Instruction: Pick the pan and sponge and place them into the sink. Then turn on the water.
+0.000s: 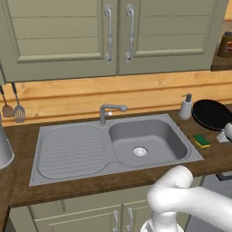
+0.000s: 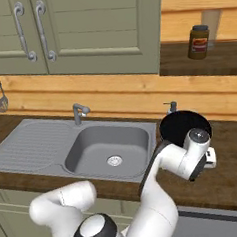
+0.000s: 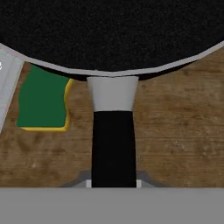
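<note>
Claw (image 3: 113,183) gripping pan (image 3: 113,30) handle; sponge (image 3: 41,100) beside; sink (image 1: 149,140) basin bare

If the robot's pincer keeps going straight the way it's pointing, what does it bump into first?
Probably the wooden worktop: in the hand view it lies beyond the pan's handle, which the pincer already holds. How near the worktop is, I cannot tell.

The dark wooden bench (image 1: 90,185) holds the grey sink (image 1: 68,152). Right of the basin sit the sponge (image 1: 202,141), the pan (image 1: 212,114) and a soap dispenser (image 1: 186,107).
</note>
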Robot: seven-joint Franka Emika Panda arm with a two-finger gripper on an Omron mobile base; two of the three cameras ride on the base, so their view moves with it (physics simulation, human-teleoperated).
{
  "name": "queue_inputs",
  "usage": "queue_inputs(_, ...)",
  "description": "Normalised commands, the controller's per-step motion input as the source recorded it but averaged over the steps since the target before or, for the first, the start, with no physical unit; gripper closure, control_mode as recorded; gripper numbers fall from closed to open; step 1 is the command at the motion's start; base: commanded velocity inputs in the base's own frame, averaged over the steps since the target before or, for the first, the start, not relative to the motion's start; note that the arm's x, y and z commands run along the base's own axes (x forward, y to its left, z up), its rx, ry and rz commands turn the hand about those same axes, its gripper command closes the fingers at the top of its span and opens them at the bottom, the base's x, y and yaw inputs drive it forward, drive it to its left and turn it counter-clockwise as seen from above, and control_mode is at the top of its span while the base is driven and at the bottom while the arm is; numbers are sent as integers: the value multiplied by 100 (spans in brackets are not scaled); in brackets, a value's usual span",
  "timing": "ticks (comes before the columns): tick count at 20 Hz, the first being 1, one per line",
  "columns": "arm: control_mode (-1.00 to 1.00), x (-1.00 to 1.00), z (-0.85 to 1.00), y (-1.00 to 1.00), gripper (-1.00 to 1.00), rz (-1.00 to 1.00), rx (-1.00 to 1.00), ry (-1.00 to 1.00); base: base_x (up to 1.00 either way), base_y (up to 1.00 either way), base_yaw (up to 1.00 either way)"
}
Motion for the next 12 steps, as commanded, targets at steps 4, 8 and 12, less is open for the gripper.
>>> queue_inputs(4,-100,2,91,96,100,4,-17,18,0,0,0)
queue_inputs(8,-100,21,43,100,100,24,-21,27,0,0,0)
queue_inputs(12,-100,27,19,100,100,23,-16,11,0,0,0)
